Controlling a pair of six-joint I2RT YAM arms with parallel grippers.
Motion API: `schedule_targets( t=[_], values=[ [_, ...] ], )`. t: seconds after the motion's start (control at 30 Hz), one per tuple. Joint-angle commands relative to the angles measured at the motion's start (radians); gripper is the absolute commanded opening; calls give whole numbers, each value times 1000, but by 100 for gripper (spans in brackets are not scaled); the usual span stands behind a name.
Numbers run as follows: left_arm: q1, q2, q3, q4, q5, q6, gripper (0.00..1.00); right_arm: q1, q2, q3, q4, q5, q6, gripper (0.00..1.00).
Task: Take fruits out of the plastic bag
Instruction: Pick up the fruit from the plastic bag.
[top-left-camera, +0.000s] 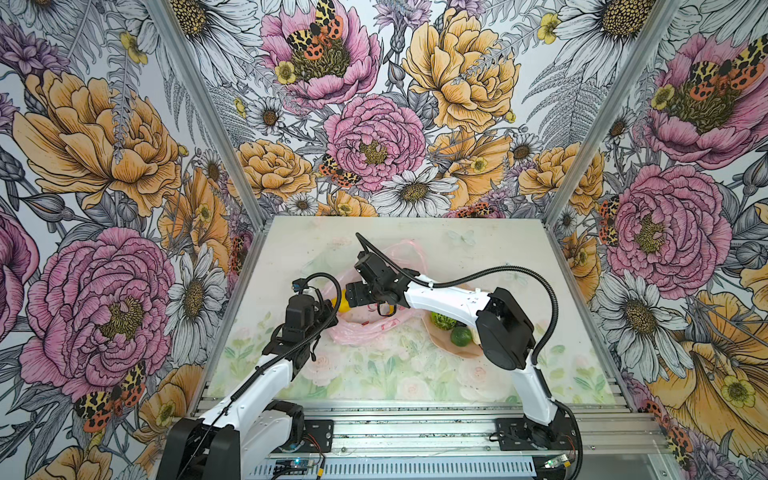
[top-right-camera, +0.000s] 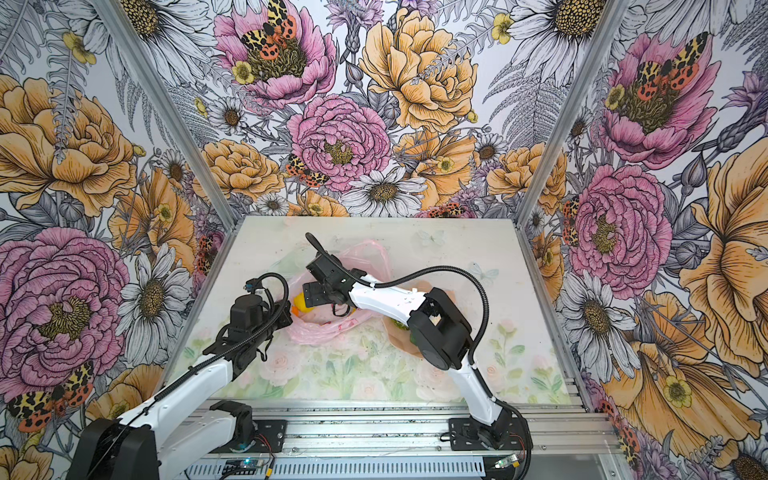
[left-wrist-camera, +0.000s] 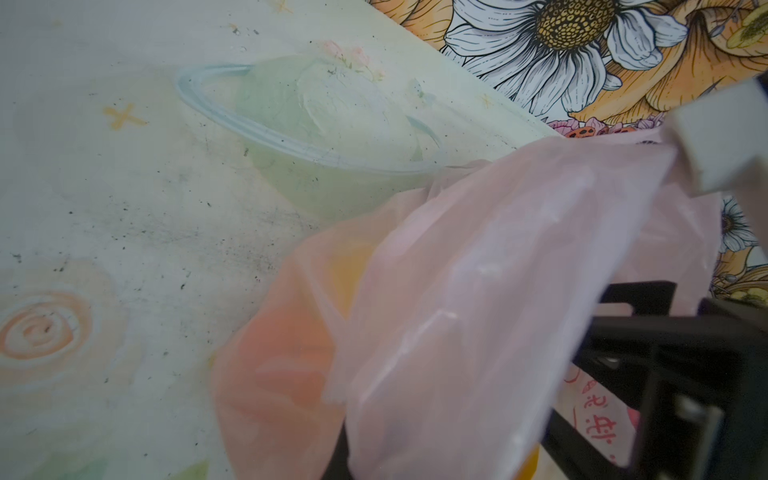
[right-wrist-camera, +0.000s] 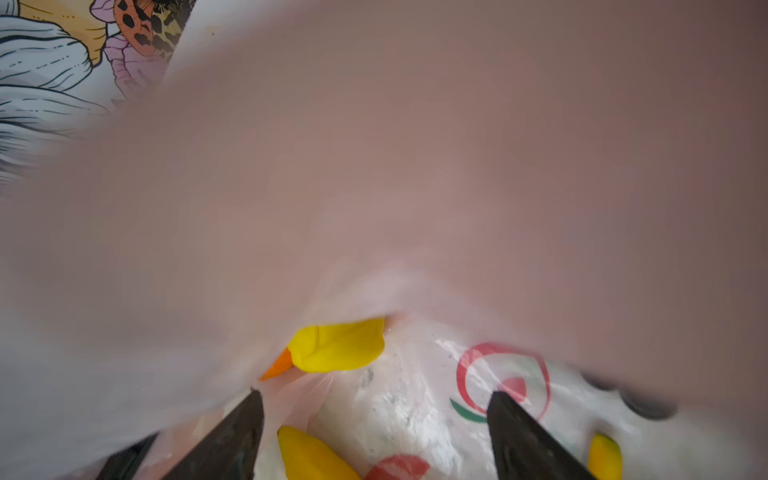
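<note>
Bag (right-wrist-camera: 374, 166) over lemon (right-wrist-camera: 338, 345), dish (top-left-camera: 446, 345) beside

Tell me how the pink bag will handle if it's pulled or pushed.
Likely floppy: the bag drapes in loose folds and sags across the right wrist view. Probably very light, since the film is thin enough to show an orange piece through it. Pushing should crumple it rather than slide it; it lies wrinkled on the table.
</note>
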Motion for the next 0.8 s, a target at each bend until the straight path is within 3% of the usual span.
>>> schedule_targets(
  t=[0.0, 0.33, 0.77],
  values=[
    [41, 31, -17, 32, 50, -33, 0, 5, 53, 75, 60, -30, 43, 87],
    [60, 101, 2, 44, 93, -37, 0, 13, 180, 176, 80, -50, 83, 92],
    [61, 102, 3, 49, 97, -32, 0, 13, 298, 250, 72, -33, 86, 88]
  ],
)
